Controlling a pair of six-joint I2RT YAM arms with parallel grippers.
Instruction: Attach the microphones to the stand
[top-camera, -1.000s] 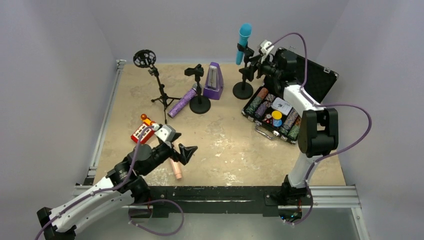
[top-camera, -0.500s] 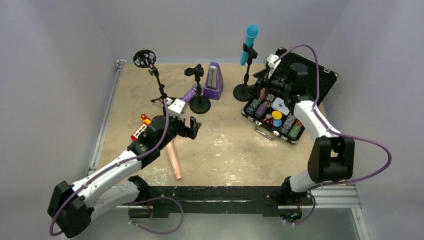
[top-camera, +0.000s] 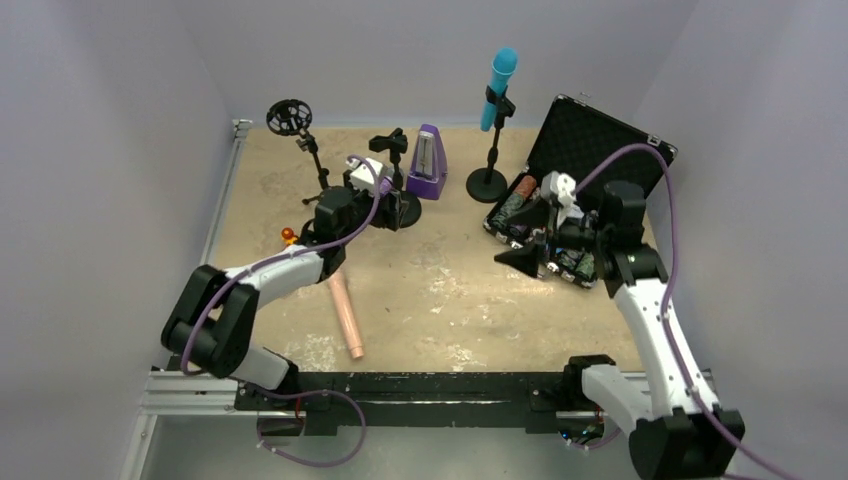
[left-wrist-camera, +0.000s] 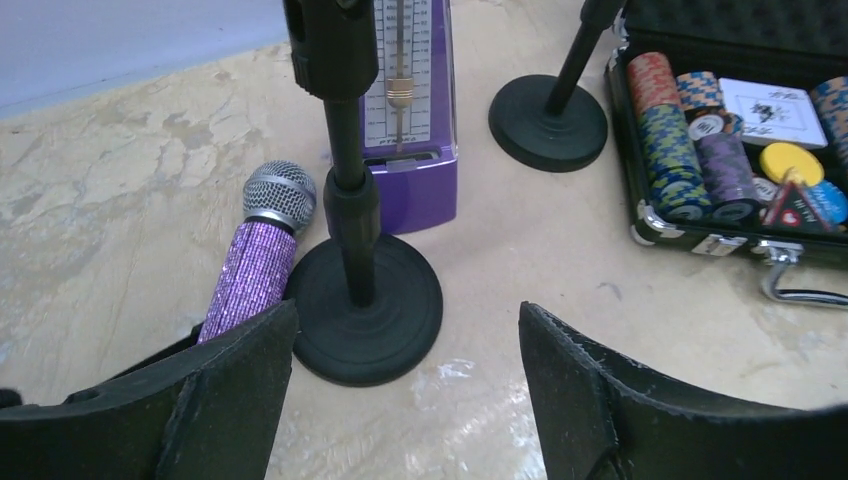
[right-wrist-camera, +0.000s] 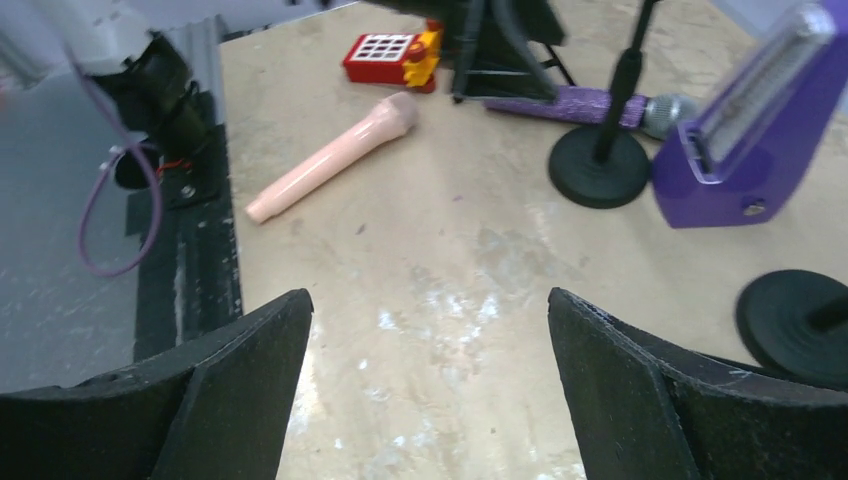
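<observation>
The cyan-blue microphone (top-camera: 498, 82) stands clipped upright in the far stand (top-camera: 487, 183). The pale pink microphone (top-camera: 344, 312) lies on the table, also in the right wrist view (right-wrist-camera: 330, 160). The glittery purple microphone (left-wrist-camera: 255, 265) lies against the round base of the empty middle stand (left-wrist-camera: 365, 305). My left gripper (left-wrist-camera: 405, 370) is open and empty, well above the table just in front of that base, its left finger beside the purple microphone; in the top view it (top-camera: 385, 205) covers that microphone. My right gripper (top-camera: 528, 240) is open and empty in front of the case.
A purple metronome (top-camera: 428, 163) stands behind the middle stand. A tripod stand with a round shock mount (top-camera: 289, 117) is at the far left. An open black case of poker chips (top-camera: 590, 160) sits at the right. A red toy (right-wrist-camera: 390, 58) lies by the left arm.
My left gripper has moved away from the pink microphone to the middle stand and purple microphone. My right gripper has drawn back from the cyan microphone's stand to the case front.
</observation>
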